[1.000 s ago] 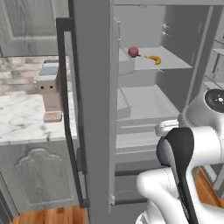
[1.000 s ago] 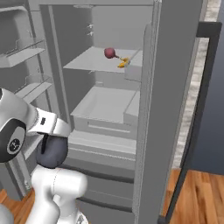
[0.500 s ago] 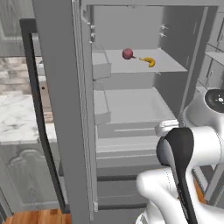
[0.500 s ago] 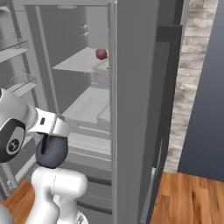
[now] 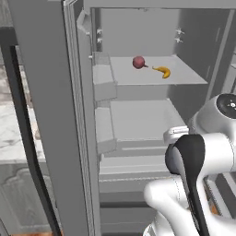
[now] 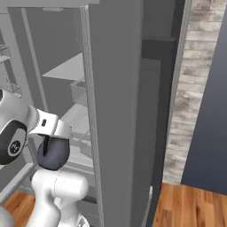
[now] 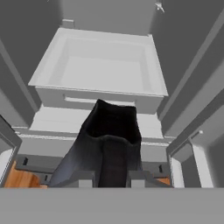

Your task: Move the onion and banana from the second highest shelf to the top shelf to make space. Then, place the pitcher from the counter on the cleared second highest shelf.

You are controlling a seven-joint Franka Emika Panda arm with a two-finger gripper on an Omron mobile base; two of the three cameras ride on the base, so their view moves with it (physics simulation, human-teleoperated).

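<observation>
Inside the open grey fridge, the maroon round onion [image 5: 138,62] and curved yellow banana [image 5: 162,71] already lie on the top shelf; the gripper [image 7: 111,175], jaws holding the dark pitcher by its handle, must keep hold and bring it to the cleared shelf.

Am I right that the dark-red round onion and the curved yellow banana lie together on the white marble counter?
Not the counter. In the left base view the dark-red round onion and the curved yellow banana lie together on a light-grey fridge shelf.
</observation>
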